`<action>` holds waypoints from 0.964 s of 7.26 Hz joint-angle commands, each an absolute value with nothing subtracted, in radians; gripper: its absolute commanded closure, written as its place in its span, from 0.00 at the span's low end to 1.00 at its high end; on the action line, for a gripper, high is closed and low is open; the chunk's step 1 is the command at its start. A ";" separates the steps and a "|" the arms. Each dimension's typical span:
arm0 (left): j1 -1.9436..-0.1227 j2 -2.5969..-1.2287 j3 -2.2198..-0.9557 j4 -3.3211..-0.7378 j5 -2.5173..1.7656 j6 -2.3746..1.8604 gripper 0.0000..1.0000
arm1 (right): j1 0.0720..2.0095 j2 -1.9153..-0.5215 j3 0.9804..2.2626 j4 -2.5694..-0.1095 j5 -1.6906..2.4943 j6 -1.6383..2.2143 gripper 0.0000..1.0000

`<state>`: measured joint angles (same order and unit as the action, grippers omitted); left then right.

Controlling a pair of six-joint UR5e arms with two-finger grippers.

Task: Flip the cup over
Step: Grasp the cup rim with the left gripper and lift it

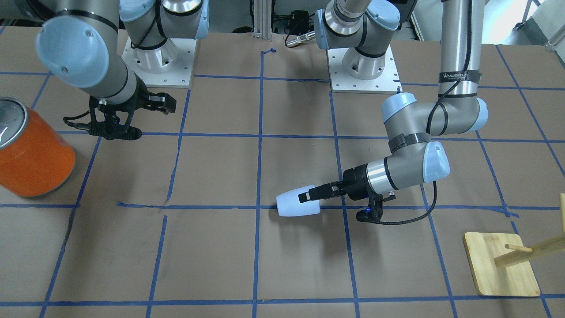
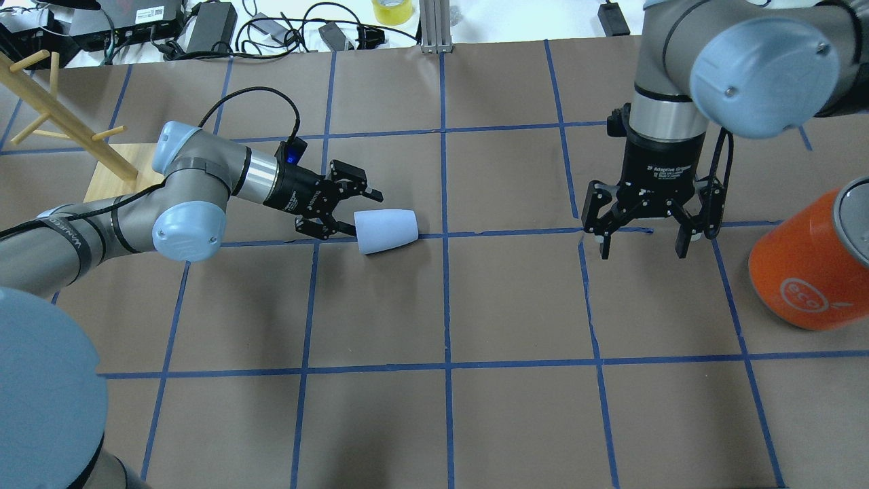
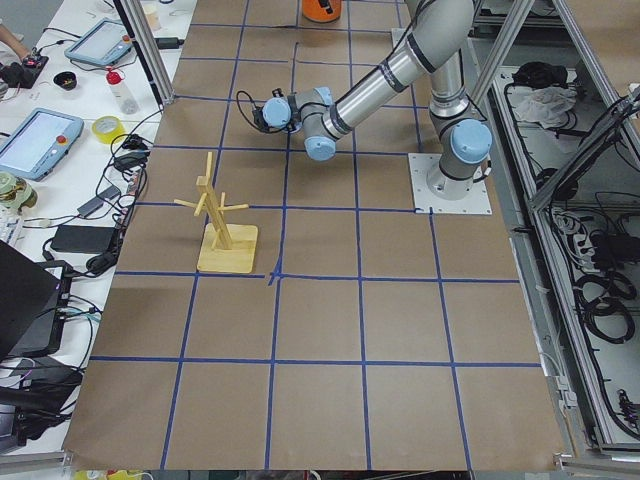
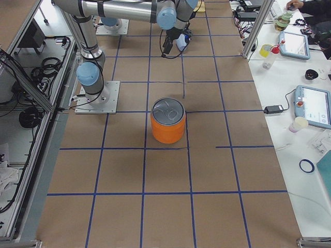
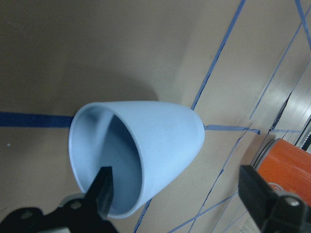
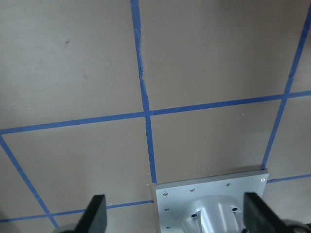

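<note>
We see the cup on its side, with the left gripper at its mouth

We find the pale blue cup (image 2: 387,231) lying on the paper-covered table (image 2: 475,305) beside a blue tape line, mouth toward the left gripper (image 2: 363,215). Its jaws are spread and grip nothing: one finger (image 5: 103,189) is at the cup's mouth, whether inside we cannot tell, and the other stands clear of the wall. The right gripper (image 2: 642,253) hangs wide open and empty above the table, near the orange can (image 2: 808,272)
</note>
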<state>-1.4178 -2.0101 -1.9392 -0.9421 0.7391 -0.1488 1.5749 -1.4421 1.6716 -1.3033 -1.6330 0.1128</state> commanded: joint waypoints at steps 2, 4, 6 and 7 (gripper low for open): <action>-1.462 -2.037 -1.937 -0.864 0.733 -0.149 0.08 | 1.575 -1.404 1.710 -1.304 -1.632 0.110 0.00; -1.463 -2.040 -1.937 -0.851 0.730 -0.135 0.30 | 1.575 -1.381 1.759 -1.311 -1.634 0.110 0.00; -1.465 -2.036 -1.937 -0.841 0.723 -0.140 0.73 | 1.575 -1.381 1.795 -1.313 -1.634 0.110 0.00; -1.465 -2.019 -1.937 -0.842 0.675 -0.141 0.87 | 1.575 -1.381 1.789 -1.313 -1.638 0.110 0.00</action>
